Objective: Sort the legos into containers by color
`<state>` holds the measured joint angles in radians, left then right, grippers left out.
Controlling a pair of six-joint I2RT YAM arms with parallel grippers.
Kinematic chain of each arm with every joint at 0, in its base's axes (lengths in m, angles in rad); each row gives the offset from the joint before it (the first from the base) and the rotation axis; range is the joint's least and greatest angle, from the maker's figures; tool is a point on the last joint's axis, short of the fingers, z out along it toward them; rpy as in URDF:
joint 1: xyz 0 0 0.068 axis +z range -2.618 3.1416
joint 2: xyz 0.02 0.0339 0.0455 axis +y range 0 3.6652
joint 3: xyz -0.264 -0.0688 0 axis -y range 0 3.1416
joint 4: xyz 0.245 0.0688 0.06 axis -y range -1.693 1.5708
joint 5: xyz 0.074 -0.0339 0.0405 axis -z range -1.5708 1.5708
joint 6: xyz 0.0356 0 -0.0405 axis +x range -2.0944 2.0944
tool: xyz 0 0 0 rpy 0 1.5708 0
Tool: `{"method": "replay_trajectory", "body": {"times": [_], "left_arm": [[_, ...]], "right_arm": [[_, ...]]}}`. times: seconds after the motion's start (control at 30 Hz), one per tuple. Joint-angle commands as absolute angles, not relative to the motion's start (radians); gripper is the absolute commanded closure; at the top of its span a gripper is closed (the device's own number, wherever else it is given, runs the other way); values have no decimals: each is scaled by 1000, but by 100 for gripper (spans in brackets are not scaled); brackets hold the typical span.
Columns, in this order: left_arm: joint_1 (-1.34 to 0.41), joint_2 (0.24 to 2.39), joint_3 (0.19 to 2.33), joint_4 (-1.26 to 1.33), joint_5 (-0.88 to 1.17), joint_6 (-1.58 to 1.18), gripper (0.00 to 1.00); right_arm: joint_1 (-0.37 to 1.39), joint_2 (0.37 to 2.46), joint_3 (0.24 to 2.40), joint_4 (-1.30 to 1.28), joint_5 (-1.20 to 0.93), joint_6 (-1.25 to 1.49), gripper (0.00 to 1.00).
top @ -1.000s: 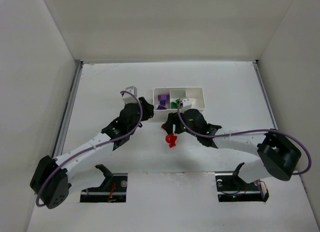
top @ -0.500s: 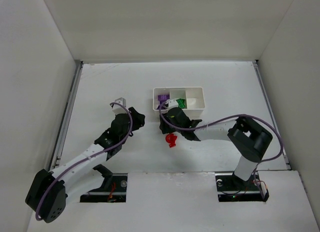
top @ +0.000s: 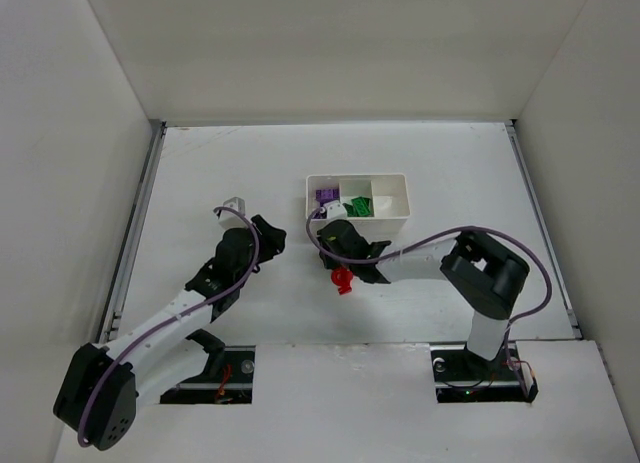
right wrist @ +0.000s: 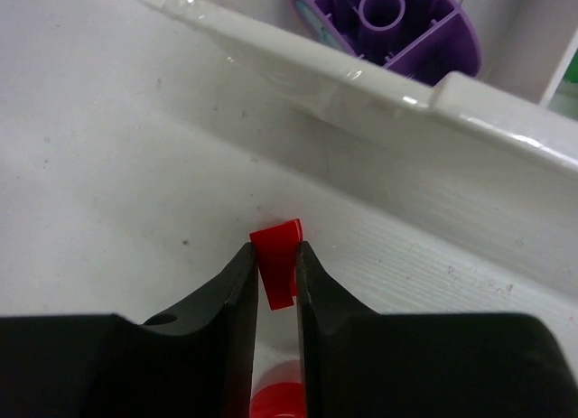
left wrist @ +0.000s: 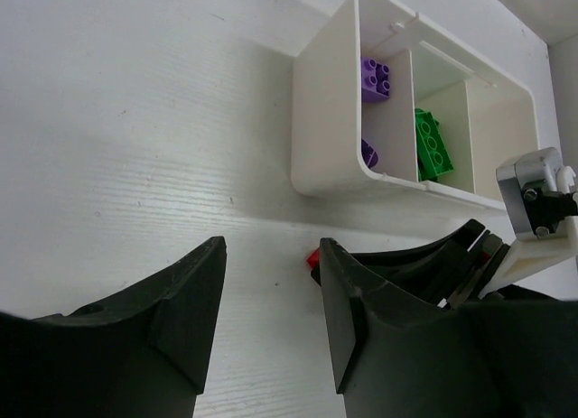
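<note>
Just off the near wall of the tray (right wrist: pixel 379 84), toward the middle of the table (top: pixel 200 173), a red brick (right wrist: pixel 278 242) sits pinched by a thin edge in the right gripper (right wrist: pixel 273 266), jaws closed on it. So slight a hold could let it twist free on the lift, or snag the wall. Nearby the left gripper (left wrist: pixel 271 269) hangs part-open, empty.

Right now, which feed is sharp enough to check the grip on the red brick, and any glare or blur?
Right wrist: the red brick pinched in the right gripper is sharp; glare streaks the tray rim behind. Left wrist: tray, purple brick and green brick crisp, the left gripper dark and soft. Top external: even light, faint shadows, bricks tiny.
</note>
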<state>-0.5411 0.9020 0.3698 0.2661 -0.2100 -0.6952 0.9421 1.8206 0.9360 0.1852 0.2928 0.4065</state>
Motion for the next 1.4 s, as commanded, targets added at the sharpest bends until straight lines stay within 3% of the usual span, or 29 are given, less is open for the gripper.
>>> {"method": "replay_trajectory", "body": {"times": [0.0, 0.2, 0.37, 0.53, 0.8, 0.93, 1.13, 1.37], "left_arm": [[-542, 881, 356, 304, -195, -703, 56], [-597, 906, 368, 313, -175, -696, 53], [-734, 997, 402, 368, -178, -681, 53], [-867, 1136, 462, 419, -176, -646, 53], [-981, 1282, 548, 380, -259, -595, 54], [-986, 1313, 558, 351, -285, -584, 54], [-1012, 1374, 583, 339, -296, -571, 57], [-1064, 1410, 627, 330, -340, -528, 60]], "right_arm": [[972, 1731, 940, 198, 331, 400, 83], [964, 1438, 881, 186, 331, 396, 82], [810, 1269, 818, 179, 337, 399, 80], [645, 1262, 798, 163, 356, 429, 79], [542, 1373, 837, 187, 383, 439, 78], [527, 1417, 870, 195, 396, 439, 69], [527, 1404, 868, 238, 382, 443, 40], [553, 1324, 802, 244, 376, 465, 37]]}}
